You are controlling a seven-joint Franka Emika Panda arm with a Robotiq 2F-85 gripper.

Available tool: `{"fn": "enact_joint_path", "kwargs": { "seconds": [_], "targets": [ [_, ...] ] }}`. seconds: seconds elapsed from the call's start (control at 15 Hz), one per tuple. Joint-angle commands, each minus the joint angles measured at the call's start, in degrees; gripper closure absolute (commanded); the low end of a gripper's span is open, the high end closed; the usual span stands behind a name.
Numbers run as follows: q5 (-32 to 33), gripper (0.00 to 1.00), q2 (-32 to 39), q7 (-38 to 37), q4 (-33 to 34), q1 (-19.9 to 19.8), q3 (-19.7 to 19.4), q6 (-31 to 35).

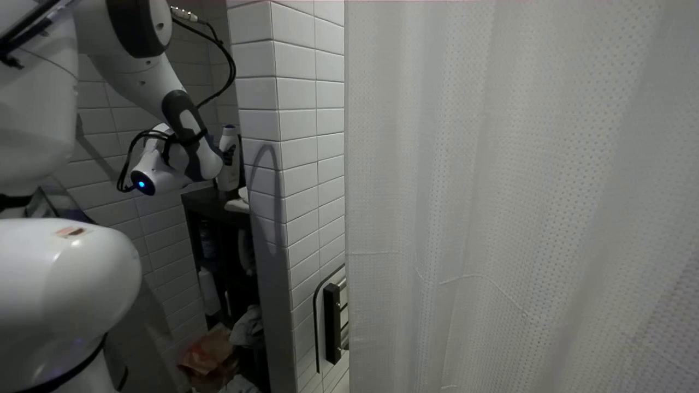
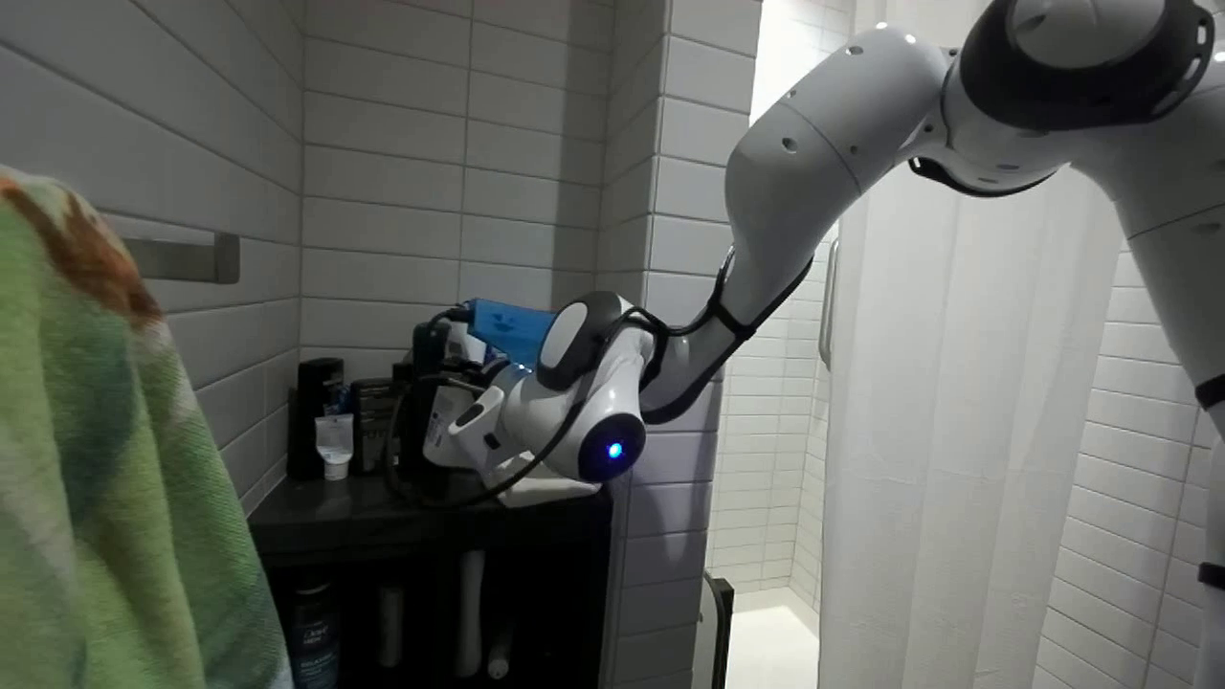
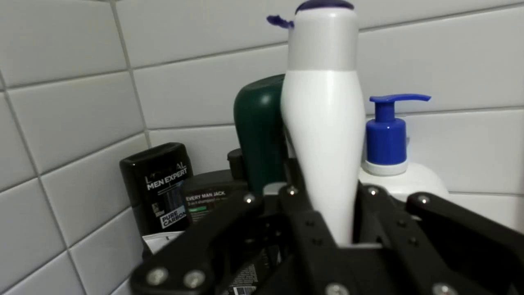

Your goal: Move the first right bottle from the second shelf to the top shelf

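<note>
My gripper [image 3: 327,188] is shut on a white bottle [image 3: 323,110] with a grey collar and dark purple cap. The jaws stand on either side of its narrowing body in the wrist view. In an exterior view the same bottle [image 1: 228,177] is upright above the black rack's top shelf [image 1: 197,200]. Its lower end is close to that surface; whether it touches I cannot tell. The top shelf [image 2: 316,507] also shows in an exterior view, where the arm hides my fingers. On the second shelf below, a dark bottle [image 2: 314,636] and several pale ones stand in shadow.
On the top shelf are a black bottle [image 3: 159,184], an Every Man Jack bottle [image 3: 211,196], a dark green bottle [image 3: 260,131], a white tube [image 2: 335,445] and a blue-pump bottle [image 3: 386,141]. A tiled pillar [image 1: 297,164] borders the rack. A towel [image 2: 105,459] hangs nearby.
</note>
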State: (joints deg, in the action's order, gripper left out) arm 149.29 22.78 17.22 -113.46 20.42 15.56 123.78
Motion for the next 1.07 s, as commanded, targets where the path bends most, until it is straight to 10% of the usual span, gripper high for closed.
{"fn": "enact_joint_path", "kwargs": {
  "seconds": [0.0, 0.27, 0.33, 1.0],
  "targets": [
    [-0.84, 0.94, 2.04, 2.92, 7.01, -0.41, -1.29, 9.36],
    [-0.74, 0.94, 2.14, 3.40, 9.00, -0.28, -2.24, 14.99],
    [-0.75, 0.52, 1.95, 3.81, 9.02, -0.23, -2.43, 15.81],
    [-3.27, 0.00, 0.25, 6.18, 8.10, -0.40, -3.46, 17.33]
  ]
}}
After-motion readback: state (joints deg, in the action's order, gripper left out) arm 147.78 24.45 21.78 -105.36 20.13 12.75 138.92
